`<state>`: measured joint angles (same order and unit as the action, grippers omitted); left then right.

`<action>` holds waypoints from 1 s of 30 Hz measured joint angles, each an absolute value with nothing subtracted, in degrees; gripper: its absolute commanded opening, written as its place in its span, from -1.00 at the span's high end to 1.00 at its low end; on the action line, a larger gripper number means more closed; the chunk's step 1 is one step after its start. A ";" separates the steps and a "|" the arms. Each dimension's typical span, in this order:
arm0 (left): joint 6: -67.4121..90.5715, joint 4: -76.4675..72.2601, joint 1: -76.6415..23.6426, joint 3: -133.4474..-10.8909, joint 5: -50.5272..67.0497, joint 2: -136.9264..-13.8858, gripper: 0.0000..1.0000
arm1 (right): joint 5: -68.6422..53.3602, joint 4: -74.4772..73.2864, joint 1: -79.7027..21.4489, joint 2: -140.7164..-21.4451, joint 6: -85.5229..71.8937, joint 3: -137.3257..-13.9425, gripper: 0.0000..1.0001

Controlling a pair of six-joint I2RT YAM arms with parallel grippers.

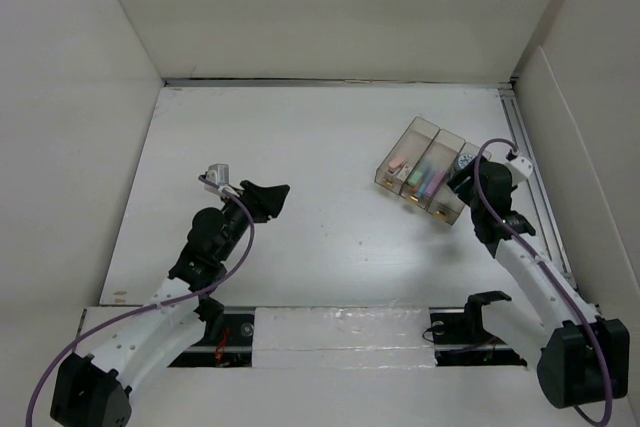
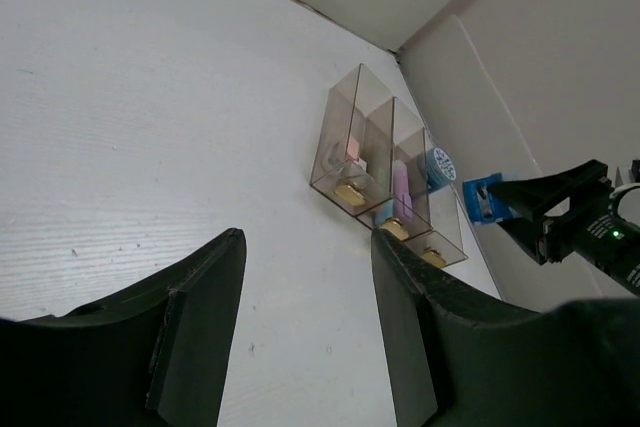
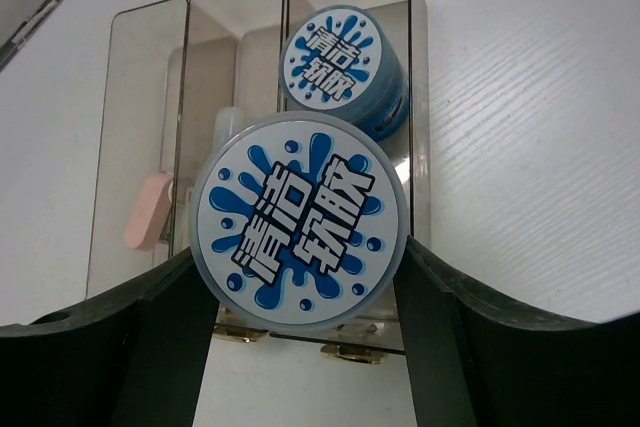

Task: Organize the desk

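Desk: the large flat matte white rectangular desk [image 1: 330, 137] fills the top view between white panel walls. A metal rail runs along its 3 o'clock edge.
Tray: a small clear three-compartment plastic tray [image 1: 420, 130] lies at about 2 o'clock from the desk's centre, set at a slant.
Stored items: the left compartment holds a small pink oblong block [image 3: 150, 209]. The middle compartment holds pale pastel pieces [image 1: 425, 175] that are too small to name.
Right claw: the right claw [image 3: 298, 262] grasps a round blue tub with a blue splash label [image 3: 300, 232]. It holds the tub at the tray's near end, in line with the right compartment.
Second label: the same blue label shows deeper in the right compartment. That is another tub, not a reflection.
Left claw: the left claw [image 2: 308, 237] is released and holds nothing. It hangs over bare desk at about 9 o'clock from the centre, well apart from the tray.
Done: by the look of it, the small items are already sorted into the tray.
Left: the tub is not yet set down, and placing it in the right compartment seems to be the step in hand.
Loose items: no other loose item shows on the desk.
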<state>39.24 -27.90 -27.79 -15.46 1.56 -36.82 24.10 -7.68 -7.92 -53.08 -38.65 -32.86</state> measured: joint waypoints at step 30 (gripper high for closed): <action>38.79 -28.01 -27.79 -15.46 1.54 -34.70 0.02 | 20.67 -11.33 -7.14 -61.91 -41.21 -34.22 0.16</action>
<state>38.79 -28.01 -27.79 -15.46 1.54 -34.70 20.67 -11.33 -7.14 -61.91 -41.21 -34.22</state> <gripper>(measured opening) 0.487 0.699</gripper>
